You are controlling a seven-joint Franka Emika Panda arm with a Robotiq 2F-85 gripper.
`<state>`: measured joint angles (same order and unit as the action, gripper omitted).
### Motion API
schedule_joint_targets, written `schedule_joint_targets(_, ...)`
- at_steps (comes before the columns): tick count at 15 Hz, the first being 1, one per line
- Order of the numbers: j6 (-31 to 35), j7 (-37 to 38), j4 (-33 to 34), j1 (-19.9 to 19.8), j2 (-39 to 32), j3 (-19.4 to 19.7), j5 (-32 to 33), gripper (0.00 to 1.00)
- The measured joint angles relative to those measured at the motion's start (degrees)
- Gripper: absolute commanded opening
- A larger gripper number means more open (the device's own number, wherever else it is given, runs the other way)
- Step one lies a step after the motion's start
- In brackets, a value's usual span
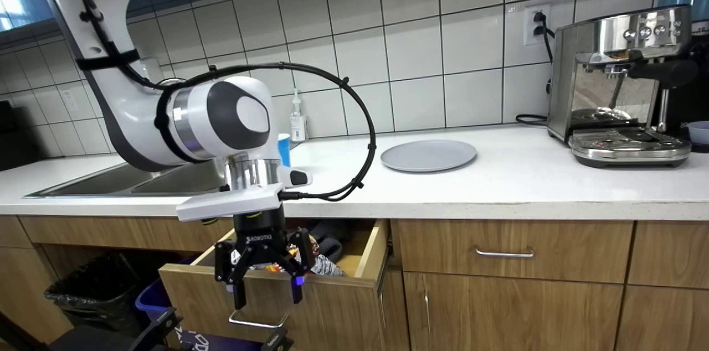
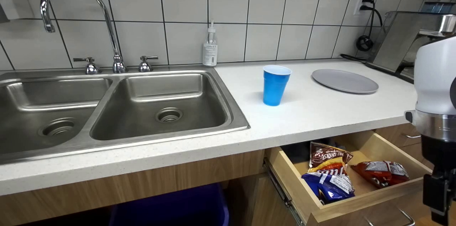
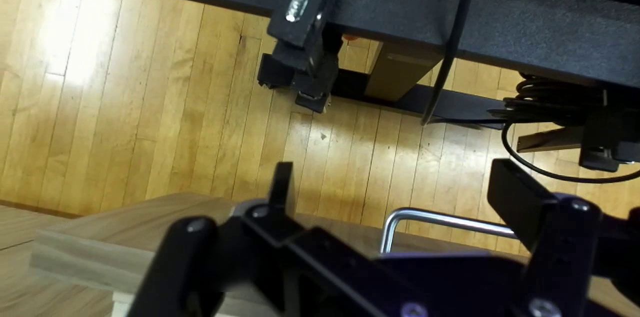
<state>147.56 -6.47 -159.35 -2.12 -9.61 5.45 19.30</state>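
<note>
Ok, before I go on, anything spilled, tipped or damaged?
Nothing stands out: the cup is upright, the plate lies flat, and the bags lie inside the open drawer. The end effector is open and empty.

Matt wood drawer, glossy metal handle

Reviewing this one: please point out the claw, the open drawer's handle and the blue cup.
Claw (image 1: 268,292), in an exterior view: midway between its fingertips.
Drawer handle (image 3: 455,221), wrist view: its metal bar.
Blue cup (image 2: 274,87), in an exterior view: its outer wall.
</note>
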Motion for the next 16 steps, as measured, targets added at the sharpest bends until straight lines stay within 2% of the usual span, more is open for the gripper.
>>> schedule_joint_targets(8, 12.37, 0.88, -0.01, 0.11, -7.03, 0.73, 0.83, 1.0)
schedule_joint_targets(16, 19.37, 2.05, -0.02, 1.25, -8.59, 2.8, 0.58, 1.0)
